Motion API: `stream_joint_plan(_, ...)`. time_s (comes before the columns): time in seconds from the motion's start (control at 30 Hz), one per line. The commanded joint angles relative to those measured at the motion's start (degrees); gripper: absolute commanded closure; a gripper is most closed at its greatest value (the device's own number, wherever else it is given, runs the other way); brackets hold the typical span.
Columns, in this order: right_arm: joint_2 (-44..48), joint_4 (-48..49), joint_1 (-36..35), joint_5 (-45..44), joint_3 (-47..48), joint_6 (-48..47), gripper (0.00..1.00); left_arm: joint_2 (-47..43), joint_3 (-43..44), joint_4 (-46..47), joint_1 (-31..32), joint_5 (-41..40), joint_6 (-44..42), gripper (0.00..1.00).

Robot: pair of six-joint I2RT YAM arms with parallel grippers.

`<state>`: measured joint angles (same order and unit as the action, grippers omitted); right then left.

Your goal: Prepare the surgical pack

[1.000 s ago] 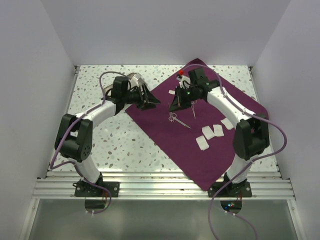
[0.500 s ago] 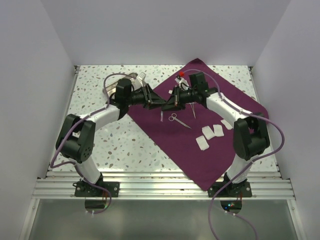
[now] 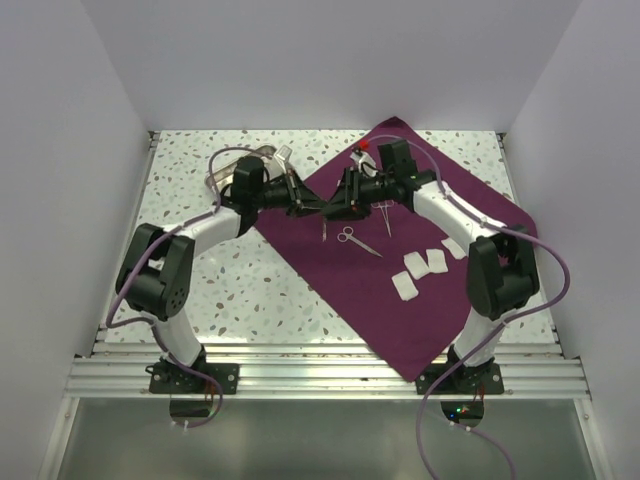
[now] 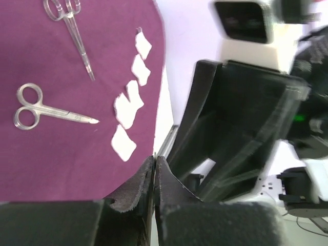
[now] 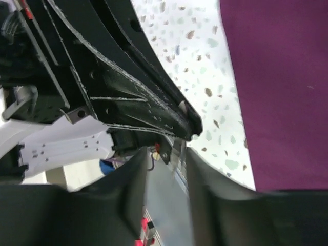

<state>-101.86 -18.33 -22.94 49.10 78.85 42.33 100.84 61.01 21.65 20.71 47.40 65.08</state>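
The plum-purple cloth lies spread as a diamond on the table. Above its left corner my two grippers meet tip to tip. My left gripper is shut on a thin silver instrument that hangs down from it. My right gripper stands open just beside it, its fingers apart with the instrument's silver strip between them. Silver scissors and slim forceps rest on the cloth. White gauze pads lie to their right.
A steel tray shows partly behind the left arm at the back of the speckled table. A small red-topped item sits by the right wrist. White walls close in the left, right and back. A metal rail runs along the near edge.
The left arm reached right to meet the right gripper, and its jaws closed on the thin silver instrument. The right gripper, shut before, has opened off it.
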Motion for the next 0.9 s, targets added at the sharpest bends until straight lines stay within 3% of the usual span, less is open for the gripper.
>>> stream_joint_plan(0.0, -1.30, -16.12, -0.09, -9.52, 8.23, -9.78, 0.55, 1.90, 6.64, -12.16, -1.71, 0.16, -7.65, 1.00)
stream_joint_plan(0.07, -2.72, -22.95, 1.13, -16.29, 12.63, -14.26, 0.49, 3.31, 13.84, -21.08, -2.78, -3.17, -18.46, 1.00)
stream_joint_plan(0.1, -3.68, -28.03, 1.58, -23.19, 13.86, -15.33, 0.48, 5.05, 16.57, -30.34, -3.56, -4.84, -22.06, 1.00)
stream_joint_plan(0.2, -6.94, -32.99, 1.93, -34.37, 18.17, -18.94, 0.47, 9.88, 32.44, -45.75, -3.92, -17.02, -38.04, 1.00)
stream_joint_plan(0.3, -10.10, -32.91, 2.11, -39.94, 20.11, -19.65, 0.50, 13.58, 39.51, -52.82, -4.01, -25.39, -43.44, 1.00)
stream_joint_plan(0.4, -15.02, -34.40, 2.19, -45.49, 23.71, -20.00, 0.51, 17.79, 50.21, -58.27, -4.10, -41.44, -51.77, 1.00)
stream_joint_plan(0.6, -22.06, -37.48, 3.07, -52.26, 30.57, -21.23, 0.52, 24.83, 57.98, -61.46, -4.10, -63.00, -62.69, 1.00)
stream_joint_plan(0.87, -24.70, -37.31, 4.57, -55.87, 31.80, -23.60, 0.52, 30.90, 59.57, -60.94, -4.80, -69.45, -63.50, 1.00)
